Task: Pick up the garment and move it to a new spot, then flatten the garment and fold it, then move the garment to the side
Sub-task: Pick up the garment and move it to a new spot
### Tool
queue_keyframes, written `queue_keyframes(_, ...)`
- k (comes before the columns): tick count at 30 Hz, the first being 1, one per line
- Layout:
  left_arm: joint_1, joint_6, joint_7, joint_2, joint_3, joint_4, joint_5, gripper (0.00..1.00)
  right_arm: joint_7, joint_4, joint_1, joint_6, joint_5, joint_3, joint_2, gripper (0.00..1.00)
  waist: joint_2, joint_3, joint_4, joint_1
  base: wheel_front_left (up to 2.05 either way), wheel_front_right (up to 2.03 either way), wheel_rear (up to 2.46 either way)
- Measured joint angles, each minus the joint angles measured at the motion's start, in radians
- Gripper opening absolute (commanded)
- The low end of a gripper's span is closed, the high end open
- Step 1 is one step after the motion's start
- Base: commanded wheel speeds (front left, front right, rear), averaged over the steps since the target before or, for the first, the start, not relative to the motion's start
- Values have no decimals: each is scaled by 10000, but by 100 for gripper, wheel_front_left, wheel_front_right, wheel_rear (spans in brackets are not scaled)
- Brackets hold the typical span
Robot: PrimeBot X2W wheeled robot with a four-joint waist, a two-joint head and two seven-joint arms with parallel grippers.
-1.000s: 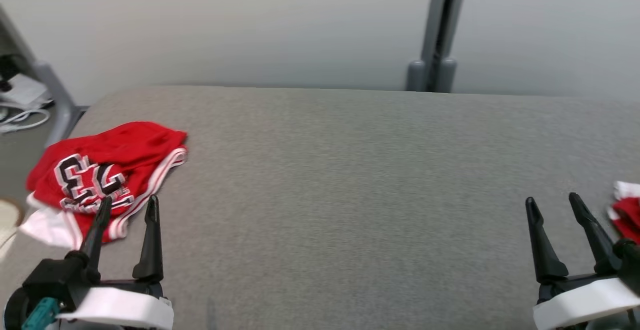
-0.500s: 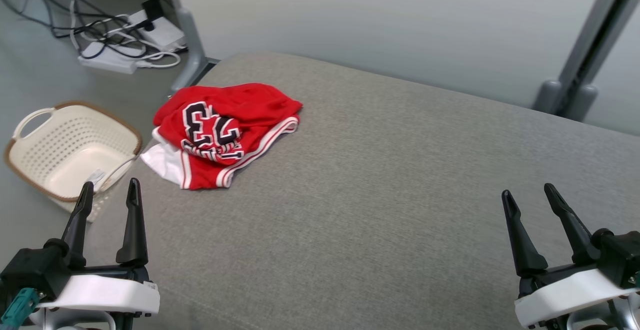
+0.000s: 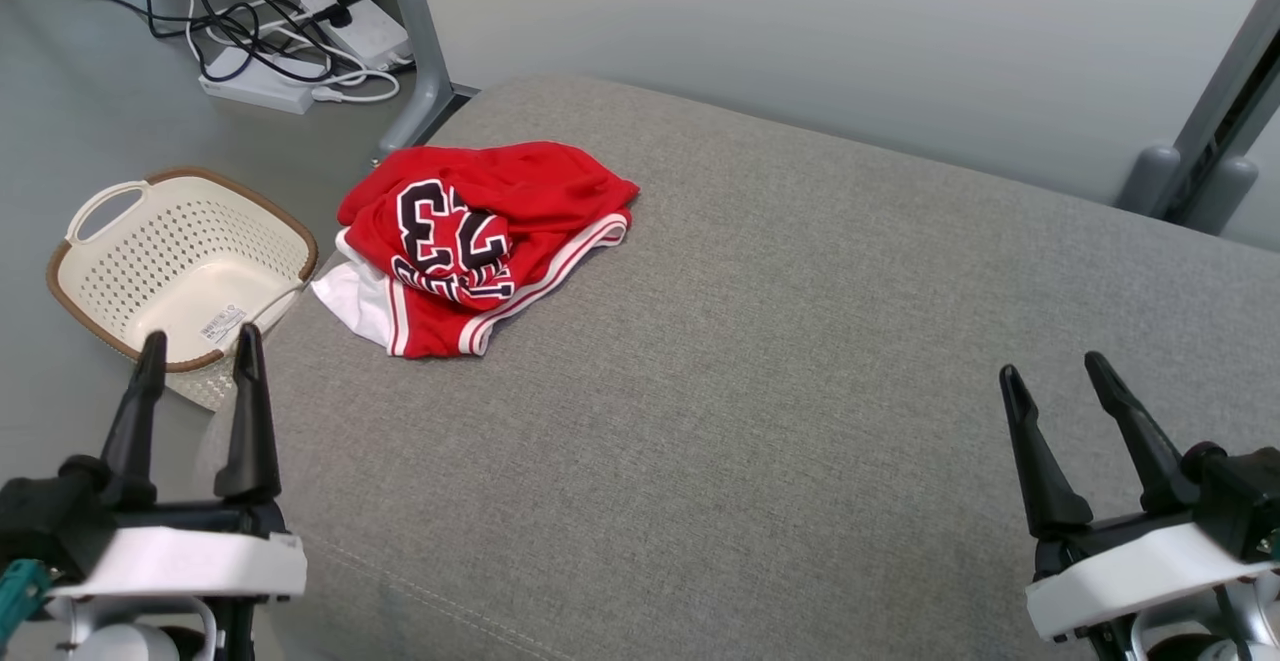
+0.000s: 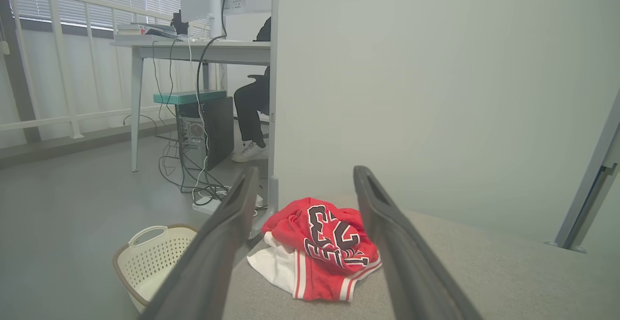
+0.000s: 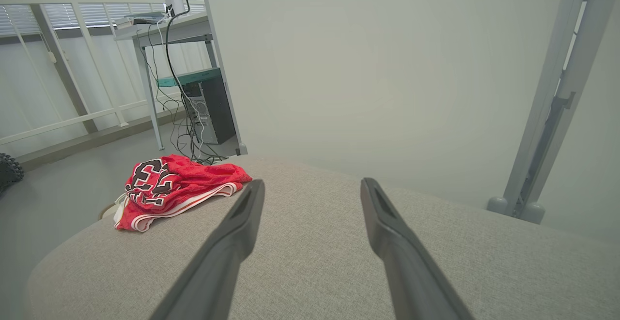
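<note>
The garment (image 3: 480, 241) is a red jersey with white trim and black numbers, lying crumpled near the far left corner of the grey padded table (image 3: 800, 341). It also shows in the left wrist view as the garment (image 4: 319, 247) between the fingers' lines, and in the right wrist view as the garment (image 5: 169, 187) at left. My left gripper (image 3: 197, 353) hovers open at the table's near left edge, well short of the garment. My right gripper (image 3: 1052, 373) stands open at the near right, with nothing between its fingers.
A cream perforated basket (image 3: 180, 271) sits on the floor left of the table. Cables and a power strip (image 3: 270, 51) lie on the floor beyond it. A grey post (image 3: 1200, 151) rises behind the table at right. A seated person's legs (image 4: 249, 116) show by a desk.
The head camera has turned left and down, bringing the garment, basket and cables further into view. Both grippers stay open; the left one now sits nearer the basket.
</note>
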Motion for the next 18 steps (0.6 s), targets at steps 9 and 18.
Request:
queue_keyframes(9, -1909, -548, -82, -326, 838, 399, 182, 100, 221, -309, -625, 0, -136, 59, -128, 100, 0, 843, -577, 0, 0, 0, 0)
queue_keyframes(18, -4443, -1948, -81, -570, 1041, 4136, 75, 100, 357, -506, -1330, 0, -226, 286, -324, 100, 0, 2034, -1490, 0, 0, 0, 0)
